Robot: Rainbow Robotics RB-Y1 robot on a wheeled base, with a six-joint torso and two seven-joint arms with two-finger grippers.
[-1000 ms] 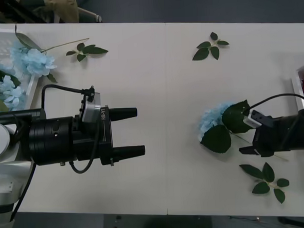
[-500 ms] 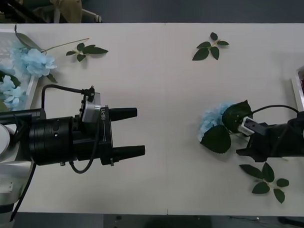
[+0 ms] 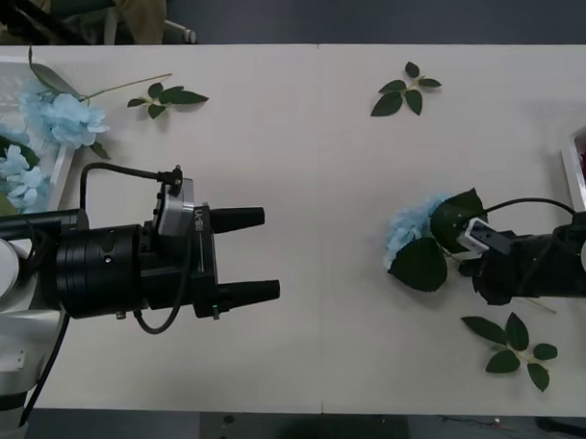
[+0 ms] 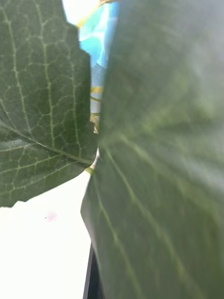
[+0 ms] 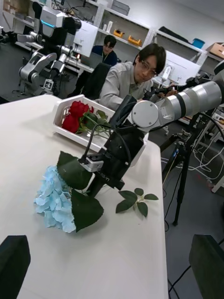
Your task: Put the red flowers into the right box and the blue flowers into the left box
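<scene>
- Left box (image 3: 33,67): I log the white slatted tray at the table's far left edge, with blue flowers (image 3: 12,171) lying inside it and one more blue cluster (image 3: 70,119) draped at its rim, stem reaching out over the table (image 3: 310,151).
- Leaf sprig (image 3: 168,96): flowerless, on the table just beside that stem, near the back edge.
- Left gripper (image 3: 258,253): my left arm hangs over the left half of the table, its two black fingers spread apart and holding nothing, well apart from any flower.
- Second leaf sprig (image 3: 406,88): near the back edge, right of centre.
- Loose blue flower (image 3: 409,230): lying on the table in the right half, pale bloom pointing left, big green leaves (image 3: 420,265) on its right side. In the left wrist view the same bloom (image 5: 55,205) rests flat on the tabletop.
- Right gripper (image 3: 471,261): down at the leafy stem end of that flower, touching or just beside the leaves; its wrist view is crowded by leaf (image 4: 158,177), but the fingers have closed on the stem.
- Third leaf sprig (image 3: 514,345): on the table near the front edge, just beside the right arm.
- Right box (image 3: 572,162): white rim at the far right edge; the red flowers (image 5: 75,116) lie inside it.
</scene>
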